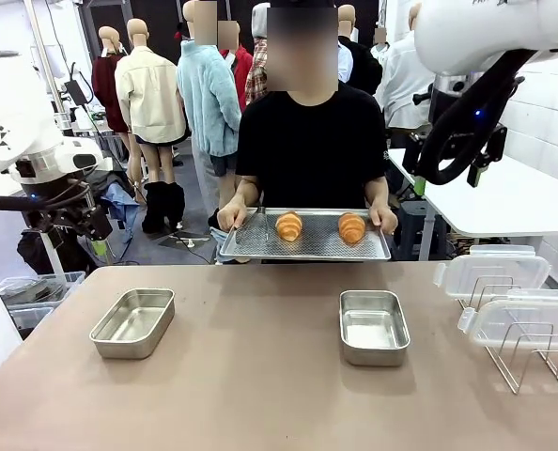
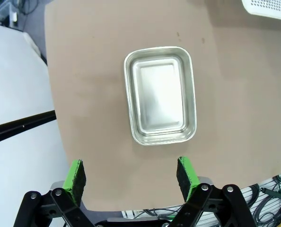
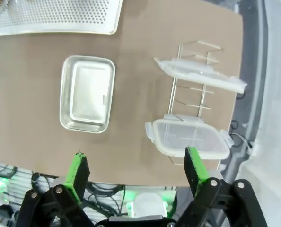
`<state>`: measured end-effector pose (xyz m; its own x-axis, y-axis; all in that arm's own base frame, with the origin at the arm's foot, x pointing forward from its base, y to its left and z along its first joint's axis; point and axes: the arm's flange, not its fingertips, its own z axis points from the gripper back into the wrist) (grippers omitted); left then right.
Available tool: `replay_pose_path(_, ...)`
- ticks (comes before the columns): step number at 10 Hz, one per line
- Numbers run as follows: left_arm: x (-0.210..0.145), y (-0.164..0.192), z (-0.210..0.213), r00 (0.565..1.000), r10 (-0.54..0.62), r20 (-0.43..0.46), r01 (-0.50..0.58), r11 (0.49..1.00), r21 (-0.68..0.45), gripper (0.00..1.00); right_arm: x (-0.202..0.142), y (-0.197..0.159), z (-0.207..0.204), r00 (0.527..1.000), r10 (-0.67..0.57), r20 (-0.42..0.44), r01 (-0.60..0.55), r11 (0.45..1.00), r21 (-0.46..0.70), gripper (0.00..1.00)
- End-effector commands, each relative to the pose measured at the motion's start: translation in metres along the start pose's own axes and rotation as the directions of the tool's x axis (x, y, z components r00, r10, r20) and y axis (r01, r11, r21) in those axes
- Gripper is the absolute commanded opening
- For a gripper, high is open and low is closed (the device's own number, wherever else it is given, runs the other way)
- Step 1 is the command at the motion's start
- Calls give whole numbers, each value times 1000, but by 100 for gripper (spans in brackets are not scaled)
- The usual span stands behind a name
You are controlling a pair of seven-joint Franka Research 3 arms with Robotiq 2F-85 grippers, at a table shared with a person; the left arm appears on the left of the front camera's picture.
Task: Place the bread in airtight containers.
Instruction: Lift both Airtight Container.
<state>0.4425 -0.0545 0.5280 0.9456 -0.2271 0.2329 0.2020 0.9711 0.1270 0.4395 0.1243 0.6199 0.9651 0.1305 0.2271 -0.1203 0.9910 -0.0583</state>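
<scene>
The left croissant roll (image 1: 289, 225) and the right croissant roll (image 1: 351, 226) are golden-brown and glossy, with ridged crusts. They lie side by side, apart from each other, on a perforated steel tray (image 1: 317, 246). A person holds the tray at the far edge of the table (image 1: 260, 395), with one hand (image 1: 230, 218) at one short end and the other hand (image 1: 384, 219) at the opposite end.

Both containers stand open and empty on the brown tabletop. The left steel tub (image 1: 133, 322) is well apart from the right steel tub (image 1: 374, 326), with bare table between them and on the near side. To the right of the right tub, a wire rack (image 1: 533, 362) near the table's right edge carries two clear lids, the farther lid (image 1: 493, 272) and the nearer lid (image 1: 523, 319), both tilted.

The left arm (image 1: 16, 132) is raised off the table's left side and the right arm (image 1: 486, 38) is high on the right. In the left wrist view, the left gripper (image 2: 131, 171) looks straight down with its green pads spread wide and nothing between them. The left tub (image 2: 160, 96) lies beyond the fingertips. The right gripper (image 3: 136, 163) is likewise spread and empty, high above the table's right side. The right tub (image 3: 87, 94) lies ahead to one side and the nearer lid (image 3: 190, 138) is close past one fingertip.
</scene>
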Motion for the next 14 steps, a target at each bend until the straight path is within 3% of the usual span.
replay_pose_path(1, 6, 4, -14, 1000, 14, -11, -14, 1000, 14, 100, -3, 1, -8, 1000, -8, -14, 8, 1000, -2, 100)
replay_pose_path(4, 31, 1, -76, 993, 16, -120, -20, 999, -33, 100, 22, 49, -99, 991, 19, -129, -17, 1000, 20, 100)
replay_pose_path(6, 39, 5, -120, 986, 41, -163, -56, 995, -85, 100, 14, 57, -154, 988, -28, -155, 32, 999, 23, 100)
replay_pose_path(8, 51, 8, -157, 974, 104, -202, -116, 992, -50, 100, 7, 55, -200, 980, -19, -199, 26, 999, 32, 100)
replay_pose_path(12, 56, 13, -201, 977, 113, -179, -128, 989, -76, 100, -21, 47, -247, 979, 21, -201, -10, 998, 59, 100)
replay_pose_path(14, 50, 12, -188, 974, 83, -212, -98, 993, -62, 100, -8, 47, -234, 975, -4, -221, 12, 999, 36, 100)
